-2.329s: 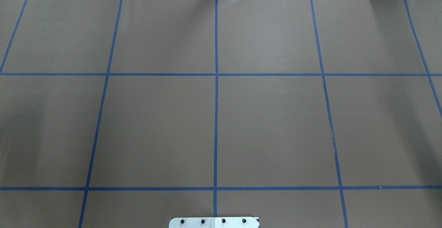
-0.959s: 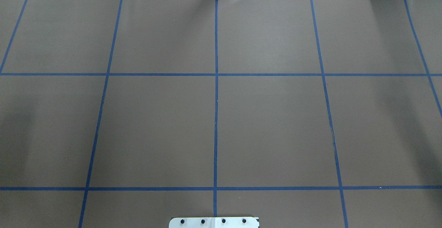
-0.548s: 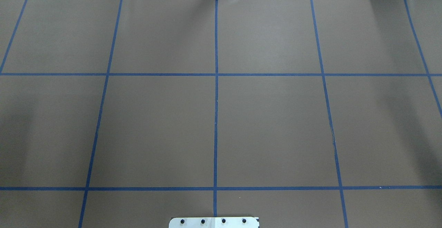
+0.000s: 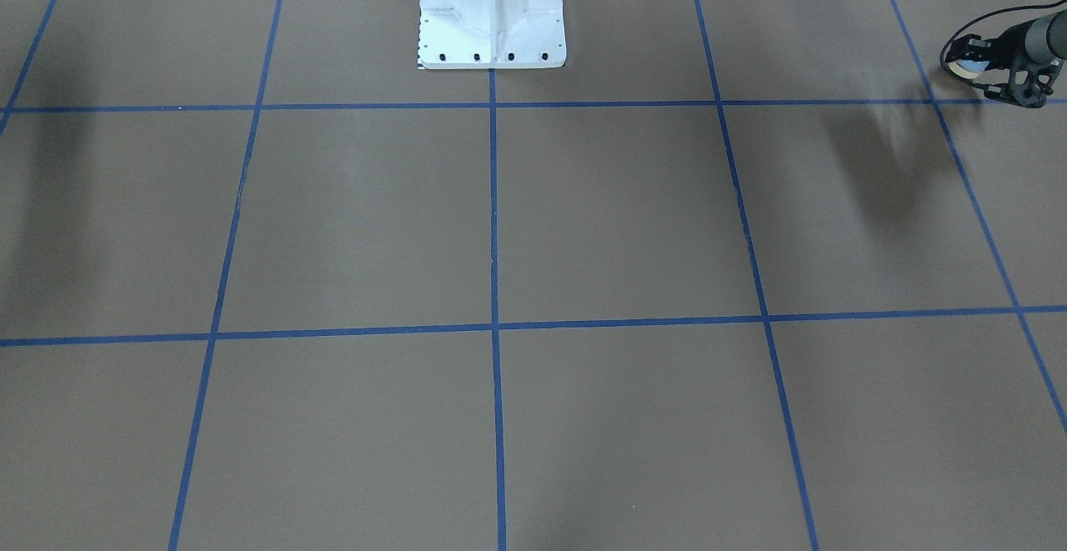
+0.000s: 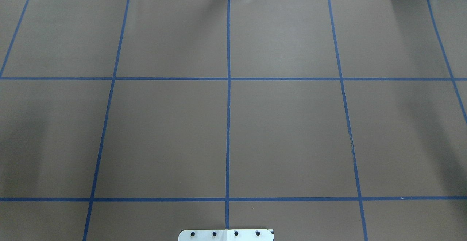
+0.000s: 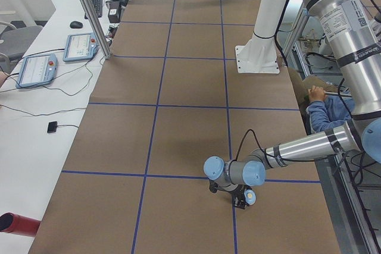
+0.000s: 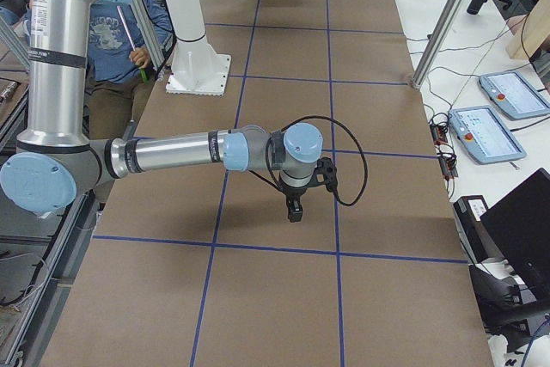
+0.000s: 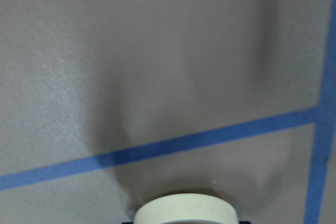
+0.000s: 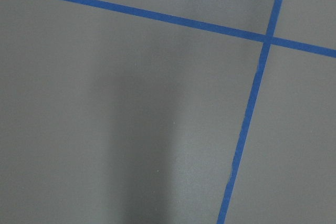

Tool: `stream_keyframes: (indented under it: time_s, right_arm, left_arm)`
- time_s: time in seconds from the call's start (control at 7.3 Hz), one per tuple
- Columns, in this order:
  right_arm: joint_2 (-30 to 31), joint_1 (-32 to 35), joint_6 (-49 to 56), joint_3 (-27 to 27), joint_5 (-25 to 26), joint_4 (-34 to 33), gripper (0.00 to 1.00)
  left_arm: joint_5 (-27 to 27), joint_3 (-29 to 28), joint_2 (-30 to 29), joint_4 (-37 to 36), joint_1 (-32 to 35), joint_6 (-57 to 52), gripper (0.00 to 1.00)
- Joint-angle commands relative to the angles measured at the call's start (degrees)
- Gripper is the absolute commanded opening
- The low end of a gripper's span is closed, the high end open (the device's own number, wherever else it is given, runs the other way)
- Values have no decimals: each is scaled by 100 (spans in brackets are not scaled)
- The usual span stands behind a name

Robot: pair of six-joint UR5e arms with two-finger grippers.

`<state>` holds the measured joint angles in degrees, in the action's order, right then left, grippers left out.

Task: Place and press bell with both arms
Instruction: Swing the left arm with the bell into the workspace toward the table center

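The bell (image 4: 969, 65) is in the left hand (image 6: 240, 194), clear of the counter (image 5: 292, 124) and over its left end, near a crossing of the blue tape lines (image 5: 228, 124). In the left wrist view only its cream rim shows, at the bottom edge, with its shadow on the paper below. The left hand appears closed on the bell, though the finger contact itself is not visible. Hazards: if released from a height or at a tilt, the bell is likely to tip or roll. If set down this far out, it may lie beyond the right arm's (image 7: 172, 152) comfortable reach. An off-centre press on the button would probably skid so light a bell. The left arm (image 6: 309, 144) extends low across the counter, wrist bent downward. The right arm reaches out level, and the right hand (image 7: 295, 209) points straight down above the counter, well apart from the bell. It is fully open.
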<state>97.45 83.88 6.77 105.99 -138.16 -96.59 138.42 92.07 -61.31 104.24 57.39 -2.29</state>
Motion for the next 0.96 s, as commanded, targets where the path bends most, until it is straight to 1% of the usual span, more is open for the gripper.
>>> stream_keyframes:
  time_s: [0.0,0.14,0.27,0.41,0.55,0.68,0.82]
  right_arm:
    - [2,-12,0,0,0,-1,100]
    - [2,-12,0,-9,0,-1,100]
    - [2,-21,0,-35,0,-1,100]
    - [2,-21,0,-52,0,-9,100]
    - [2,-30,0,-87,0,-9,100]
    - [2,-30,0,-88,0,-1,100]
    - [2,-30,0,-88,0,-1,100]
  left_arm:
    - [53,565,233,-26,-26,376,0]
    - [79,915,146,-279,-61,640,0]
    - [80,1370,-298,-1221,-96,695,0]
    - [62,1888,-990,-2692,-105,695,0]
    - [53,2085,-1806,-3768,-105,686,0]
    - [62,2061,-2563,-4310,-114,704,0]
    - [71,1991,-3345,-4655,-201,817,0]
